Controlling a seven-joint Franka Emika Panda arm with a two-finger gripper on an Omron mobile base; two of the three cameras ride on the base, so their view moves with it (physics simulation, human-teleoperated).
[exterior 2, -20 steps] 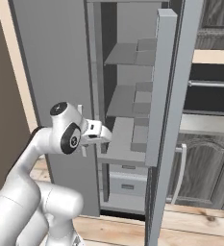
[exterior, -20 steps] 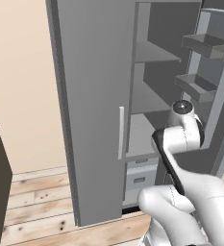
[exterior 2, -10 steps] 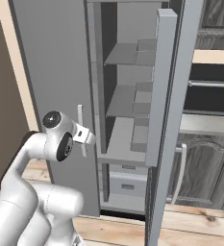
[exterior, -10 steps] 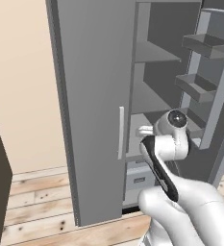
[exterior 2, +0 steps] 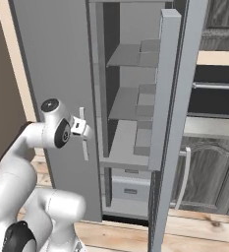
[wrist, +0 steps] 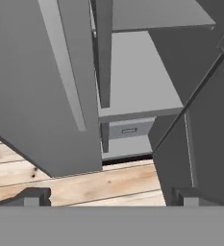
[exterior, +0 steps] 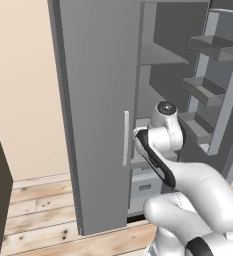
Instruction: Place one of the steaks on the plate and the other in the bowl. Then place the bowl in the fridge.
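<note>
Hand view: fridge (wrist: pixel 132 81) ahead, right door swung wide, shelves bare.
Gripper (exterior 2: pixel 81 129): fingers spread wide, holding nothing, by the closed door's handle (exterior 2: pixel 83 135).
Bowl: can't spot it here.

One fridge (exterior 2: pixel 52 59) is standing with one door (exterior 2: pixel 172 123) hanging open, three door racks (exterior: pixel 208 90) showing, and two drawers (wrist: pixel 129 129) sitting under the inner shelves (exterior 2: pixel 128 103).

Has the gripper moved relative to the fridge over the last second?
Yes. In the right base view the gripper has withdrawn leftward from the open compartment to the fridge's closed-door handle.
</note>
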